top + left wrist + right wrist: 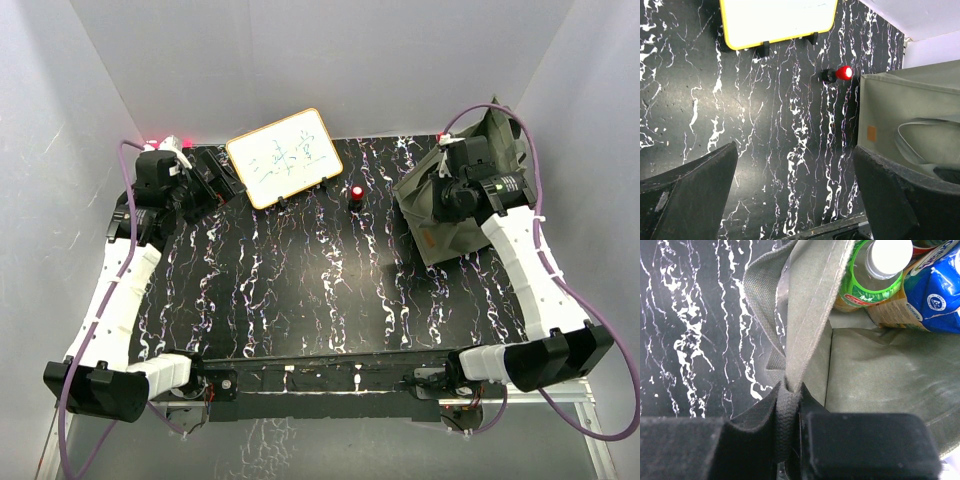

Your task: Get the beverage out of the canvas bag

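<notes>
Well, beverage (872, 274) cap-first toward opening (canvas bag (880, 370))

Canvas bag (810, 315) coarse matt cloth; table (300, 270) glossy marbled.

Light's soft and even from overhead in the top view: bright walls, only faint shadows on the bench (300, 290). From my left wrist the whiteboard (777, 20) is blown out to plain white, and my left claw (795, 149) is two dark fuzzy blobs. From the right wrist, my right claw (789, 395) is a blurry black mass up close, the bottle cap (888, 255) glares white, and the bag (880, 365) interior is mildly shaded but sharp.
</notes>
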